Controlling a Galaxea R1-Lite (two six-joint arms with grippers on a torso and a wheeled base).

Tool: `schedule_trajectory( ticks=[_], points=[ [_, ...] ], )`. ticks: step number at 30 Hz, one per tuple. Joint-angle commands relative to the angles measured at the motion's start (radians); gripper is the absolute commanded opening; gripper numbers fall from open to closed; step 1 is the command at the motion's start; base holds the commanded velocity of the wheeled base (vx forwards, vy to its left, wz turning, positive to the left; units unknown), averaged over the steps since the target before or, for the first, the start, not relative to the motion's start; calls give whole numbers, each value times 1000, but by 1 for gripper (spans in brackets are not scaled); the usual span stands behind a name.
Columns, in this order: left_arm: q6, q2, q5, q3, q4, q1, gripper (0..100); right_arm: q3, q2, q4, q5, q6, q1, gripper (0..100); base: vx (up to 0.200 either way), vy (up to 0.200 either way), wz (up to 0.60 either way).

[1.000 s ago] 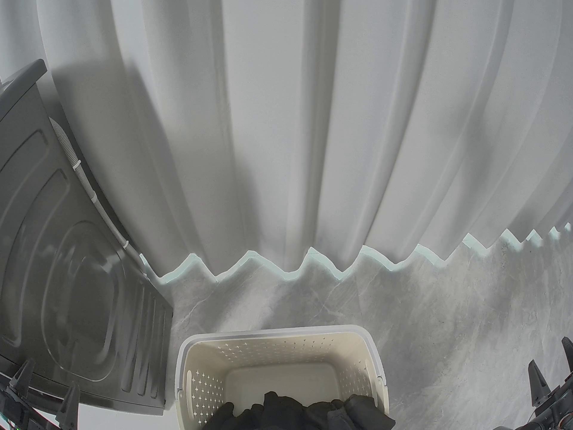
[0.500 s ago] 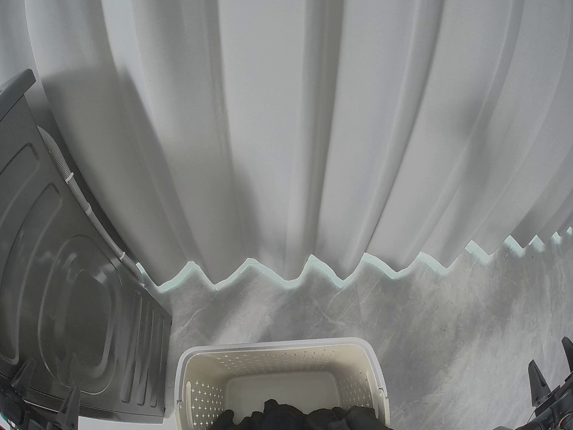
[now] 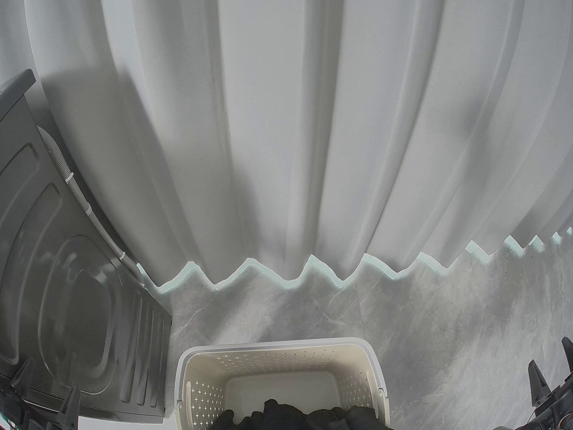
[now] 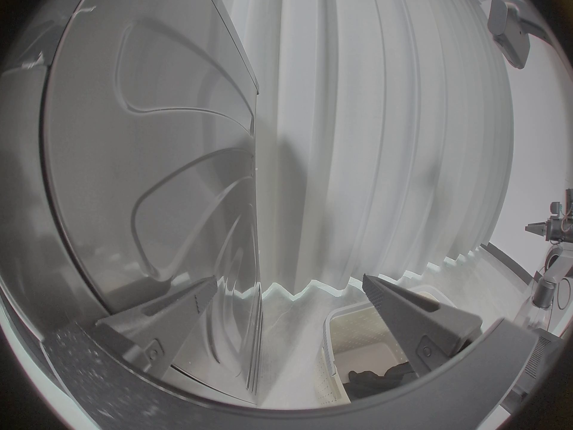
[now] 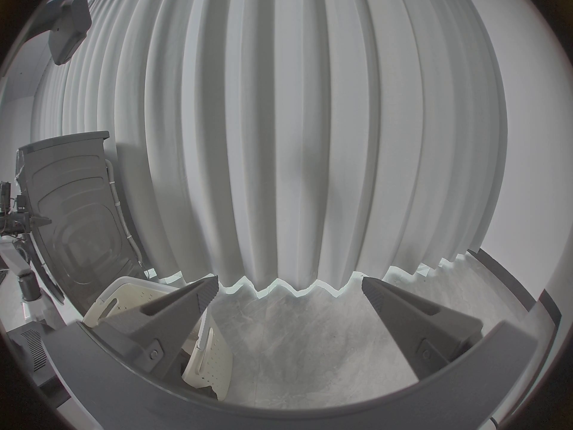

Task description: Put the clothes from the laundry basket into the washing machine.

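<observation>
Left gripper [image 3: 48, 383]: dark, two-fingered, fingers spread wide with nothing between them; low on the robot's left, in front of the bottom edge of the washing machine and apart from the basket.
Right gripper [image 3: 550, 358]: same build, fingers spread and empty; low on the robot's right, over bare floor, well apart from the basket.
Black crumpled clothes [image 3: 298, 418]: heaped inside the laundry basket at its near end, touching the near wall and the bottom; the far part of the basket bottom lies bare.
Cream perforated plastic laundry basket [image 3: 274, 344]: rectangular, upright on the floor between the two grippers, just beside the washing machine's lower corner.
Grey sheet-metal washing machine [image 3: 71, 306]: stands on the robot's left, a ribbed, pressed panel facing the basket; its door cannot be made out.
Grey marbled floor [image 3: 447, 318]: carries the basket and the machine.
Pale corrugated hose [image 3: 77, 192]: runs down the machine's far edge, against the curtain.
White pleated curtain [image 3: 298, 120]: hangs behind everything, its hem just above the floor.
</observation>
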Motion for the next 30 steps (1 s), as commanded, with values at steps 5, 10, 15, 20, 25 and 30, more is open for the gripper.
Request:
schedule_trajectory(
  ticks=[5,10,15,20,25,30],
  points=[
    [-1,-16,0,15,0,0,100,18,-16,0,0,0,0,100,0,0,0],
    [-1,-16,0,15,0,0,100,18,-16,0,0,0,0,100,0,0,0],
    [-1,-16,0,15,0,0,100,18,-16,0,0,0,0,100,-120,0,0],
    [-1,-16,0,15,0,0,100,18,-16,0,0,0,0,100,-200,0,0],
    [-1,-16,0,15,0,0,100,18,-16,0,0,-2,0,100,-200,0,0],
    [-1,-16,0,15,0,0,100,18,-16,0,0,-2,0,100,-200,0,0]
  ],
)
